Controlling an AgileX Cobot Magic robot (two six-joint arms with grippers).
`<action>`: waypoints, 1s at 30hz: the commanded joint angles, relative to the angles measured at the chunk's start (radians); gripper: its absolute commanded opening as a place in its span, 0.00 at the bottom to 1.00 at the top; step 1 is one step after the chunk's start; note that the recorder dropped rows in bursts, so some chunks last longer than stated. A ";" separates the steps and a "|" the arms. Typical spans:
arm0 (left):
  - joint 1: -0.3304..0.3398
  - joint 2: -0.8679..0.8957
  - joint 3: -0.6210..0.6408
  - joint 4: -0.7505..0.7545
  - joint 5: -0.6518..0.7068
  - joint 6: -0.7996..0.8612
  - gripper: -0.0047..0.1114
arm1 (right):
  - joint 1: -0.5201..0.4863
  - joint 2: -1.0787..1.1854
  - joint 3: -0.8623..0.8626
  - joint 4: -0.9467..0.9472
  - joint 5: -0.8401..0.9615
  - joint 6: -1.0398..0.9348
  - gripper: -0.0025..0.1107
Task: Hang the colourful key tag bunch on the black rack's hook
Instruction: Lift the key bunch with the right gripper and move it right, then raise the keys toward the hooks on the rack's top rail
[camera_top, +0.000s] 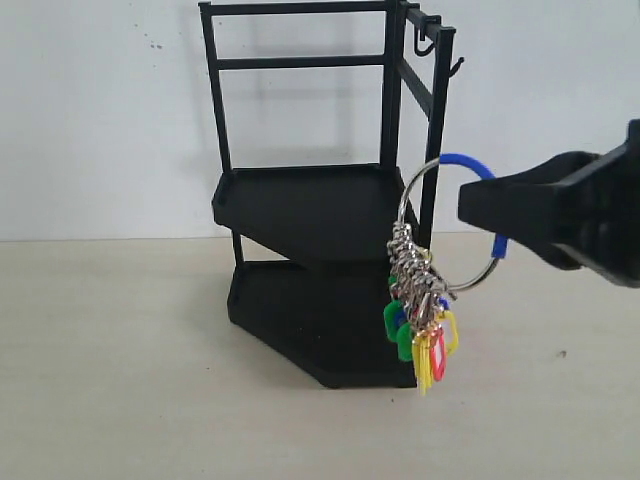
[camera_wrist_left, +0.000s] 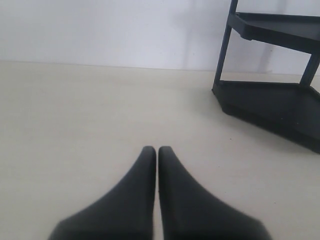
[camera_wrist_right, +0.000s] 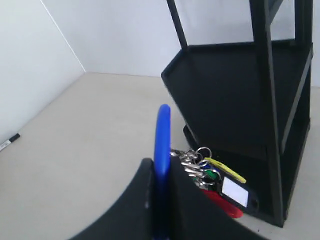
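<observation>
The tall black rack (camera_top: 310, 200) stands at the middle back of the table, and parts of it also show in both wrist views (camera_wrist_left: 270, 102) (camera_wrist_right: 235, 100). Its hook (camera_top: 424, 46) hangs under the top side rail, with a second prong (camera_top: 457, 68) on the post beside it. The colourful key tag bunch (camera_top: 423, 325) dangles from a big silver ring with a blue loop (camera_wrist_right: 162, 135), in front of the rack's right post and well below the hook. My right gripper (camera_top: 468, 205) (camera_wrist_right: 160, 162) is shut on the blue loop. My left gripper (camera_wrist_left: 157, 149) is shut with nothing in it, low over the table left of the rack.
A white wall (camera_top: 100, 100) rises right behind the rack. A small black pen (camera_wrist_right: 9, 142) lies on the beige table (camera_top: 120, 380) far to one side in the right wrist view.
</observation>
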 joint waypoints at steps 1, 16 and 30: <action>0.002 -0.002 0.003 0.005 -0.009 0.003 0.08 | -0.007 -0.069 0.002 -0.179 -0.007 0.141 0.02; 0.002 -0.002 0.003 0.005 -0.009 0.003 0.08 | -0.171 -0.063 -0.003 -0.748 -0.211 0.659 0.02; 0.002 -0.002 0.003 0.005 -0.009 0.003 0.08 | -0.179 0.196 -0.116 -0.751 -0.409 0.562 0.02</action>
